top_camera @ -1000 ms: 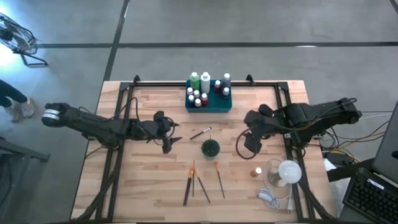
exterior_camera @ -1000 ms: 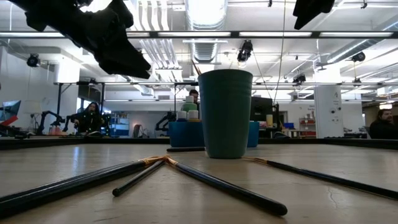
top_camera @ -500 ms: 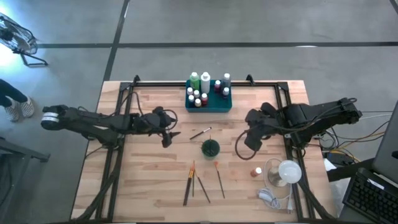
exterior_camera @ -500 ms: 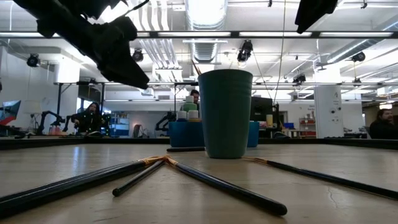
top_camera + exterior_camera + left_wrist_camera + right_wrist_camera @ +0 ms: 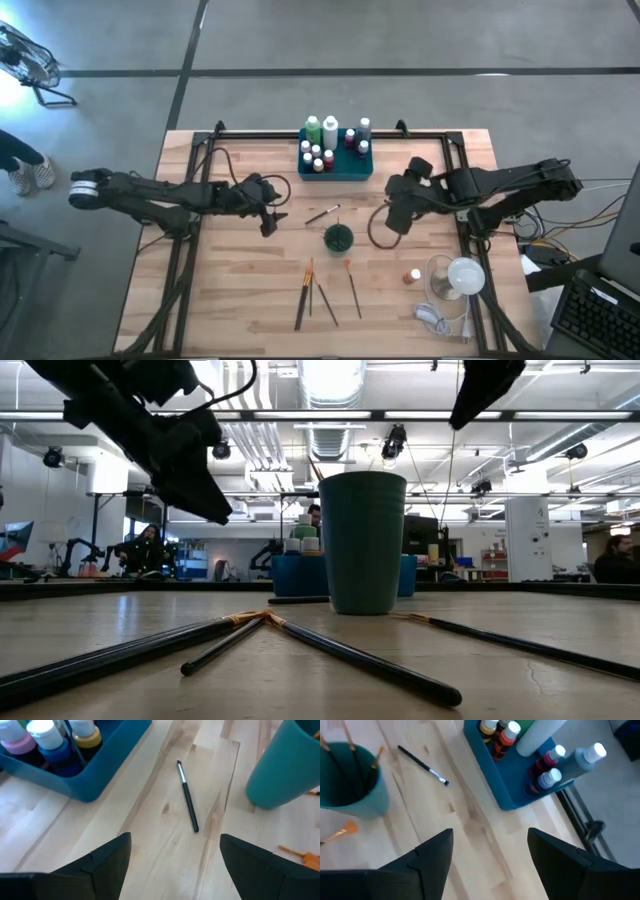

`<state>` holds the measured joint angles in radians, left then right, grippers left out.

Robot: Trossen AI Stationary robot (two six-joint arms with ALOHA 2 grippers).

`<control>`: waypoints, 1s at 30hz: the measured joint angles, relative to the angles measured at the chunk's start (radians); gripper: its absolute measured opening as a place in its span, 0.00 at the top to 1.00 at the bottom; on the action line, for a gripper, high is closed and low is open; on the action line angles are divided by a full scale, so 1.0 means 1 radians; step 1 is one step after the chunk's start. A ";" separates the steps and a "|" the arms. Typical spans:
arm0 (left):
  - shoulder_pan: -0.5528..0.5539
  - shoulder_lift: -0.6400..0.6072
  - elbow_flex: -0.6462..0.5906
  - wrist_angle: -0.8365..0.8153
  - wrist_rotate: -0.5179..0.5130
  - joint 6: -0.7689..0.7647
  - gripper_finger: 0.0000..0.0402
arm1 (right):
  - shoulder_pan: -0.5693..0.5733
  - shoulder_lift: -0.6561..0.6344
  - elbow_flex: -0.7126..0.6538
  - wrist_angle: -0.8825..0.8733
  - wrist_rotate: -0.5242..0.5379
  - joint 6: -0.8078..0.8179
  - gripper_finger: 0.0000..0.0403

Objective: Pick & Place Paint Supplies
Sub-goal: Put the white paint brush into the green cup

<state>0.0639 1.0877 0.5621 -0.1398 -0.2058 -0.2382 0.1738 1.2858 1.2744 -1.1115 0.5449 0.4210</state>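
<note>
A teal tray at the table's far middle holds several white-capped bottles. A dark green cup with brushes in it stands on the table's middle. One loose paintbrush lies flat between the tray and the cup; it also shows in the left wrist view and the right wrist view. Several brushes lie near the front edge. My left gripper hovers open, left of the loose brush. My right gripper hovers open, right of the cup.
A small bottle and a white round object with a cable lie at the near right. The black frame rails run along both table sides. People sit in the room behind the table.
My left gripper has gone a little toward the table's far edge and has come down, nearer the loose brush. My right gripper has gone toward the table's far edge, nearer the tray. Both stay open. No object has moved.
</note>
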 joint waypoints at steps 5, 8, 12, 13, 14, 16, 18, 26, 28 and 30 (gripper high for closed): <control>0.000 0.010 0.000 0.025 0.000 0.007 0.23 | -0.056 -0.001 -0.093 0.100 -0.026 -0.179 0.43; 0.000 0.010 0.000 0.061 -0.001 0.022 0.23 | -0.087 -0.003 -0.154 0.170 -0.027 -0.280 0.46; 0.002 0.009 0.007 0.101 0.000 0.035 0.23 | -0.141 -0.003 -0.223 0.264 -0.077 -0.395 0.50; 0.002 0.009 0.016 0.101 0.000 0.035 0.23 | -0.160 -0.003 -0.236 0.290 -0.107 -0.425 0.51; 0.002 0.009 0.026 0.103 0.000 0.035 0.23 | -0.178 -0.003 -0.247 0.316 -0.142 -0.455 0.52; 0.002 0.008 0.047 0.107 -0.001 0.035 0.23 | -0.222 -0.003 -0.264 0.368 -0.221 -0.519 0.53; 0.002 0.009 0.064 0.113 -0.010 0.045 0.23 | -0.267 -0.003 -0.273 0.416 -0.310 -0.578 0.54; 0.002 0.007 0.134 0.118 -0.172 0.068 0.23 | -0.387 0.026 -0.302 0.580 -0.415 -0.809 0.58; 0.005 0.006 0.149 0.118 -0.195 0.068 0.23 | -0.405 0.044 -0.303 0.577 -0.399 -0.862 0.59; 0.009 0.004 0.163 0.117 -0.199 0.060 0.23 | -0.418 0.067 -0.302 0.586 -0.385 -0.877 0.60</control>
<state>0.0730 1.0917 0.7251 -0.0232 -0.4044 -0.1786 -0.2441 1.3533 0.9726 -0.5256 0.1598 -0.4565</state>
